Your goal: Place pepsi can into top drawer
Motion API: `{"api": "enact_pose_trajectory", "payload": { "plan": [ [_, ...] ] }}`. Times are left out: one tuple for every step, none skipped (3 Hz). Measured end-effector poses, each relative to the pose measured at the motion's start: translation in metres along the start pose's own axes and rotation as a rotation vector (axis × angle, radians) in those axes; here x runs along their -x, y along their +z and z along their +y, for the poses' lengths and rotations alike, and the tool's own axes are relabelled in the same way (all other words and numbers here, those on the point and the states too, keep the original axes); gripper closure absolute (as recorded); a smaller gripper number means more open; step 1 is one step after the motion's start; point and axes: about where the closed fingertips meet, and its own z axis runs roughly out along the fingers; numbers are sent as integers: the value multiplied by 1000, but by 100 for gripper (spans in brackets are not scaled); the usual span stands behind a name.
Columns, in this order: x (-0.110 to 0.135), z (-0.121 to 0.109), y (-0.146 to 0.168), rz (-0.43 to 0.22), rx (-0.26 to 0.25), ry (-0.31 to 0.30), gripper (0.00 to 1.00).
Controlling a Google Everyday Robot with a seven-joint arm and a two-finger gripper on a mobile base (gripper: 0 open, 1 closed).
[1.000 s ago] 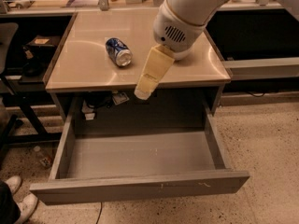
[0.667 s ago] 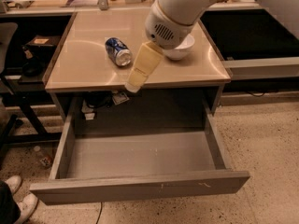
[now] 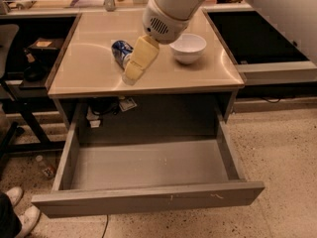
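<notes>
The pepsi can [image 3: 119, 51] lies on its side on the beige tabletop, left of centre; it is blue with white markings. My gripper [image 3: 132, 73] hangs over the table just right of the can and slightly in front of it, hiding the can's right end. It holds nothing that I can see. The top drawer [image 3: 148, 200] is pulled wide open below the table's front edge. Its grey inside is bare but for a few small dark and white things at the back left, and its long front panel has small white scratches.
A white bowl [image 3: 188, 47] stands on the beige tabletop [image 3: 89, 73] right of my gripper. Dark shelves flank the table on both sides. A bottle [image 3: 45, 166] and white shoes [image 3: 20, 207] are on the floor at the lower left.
My gripper has moved left and back across the table toward the pepsi can, uncovering the white bowl. The can and the drawer have not moved.
</notes>
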Motion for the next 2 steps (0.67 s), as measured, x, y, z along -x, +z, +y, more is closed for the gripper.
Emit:
{"api": "enact_pose_trajectory", "payload": {
  "plan": [
    [14, -4, 13, -34, 3, 31, 0],
    [68, -43, 47, -83, 24, 95, 0]
  ]
}}
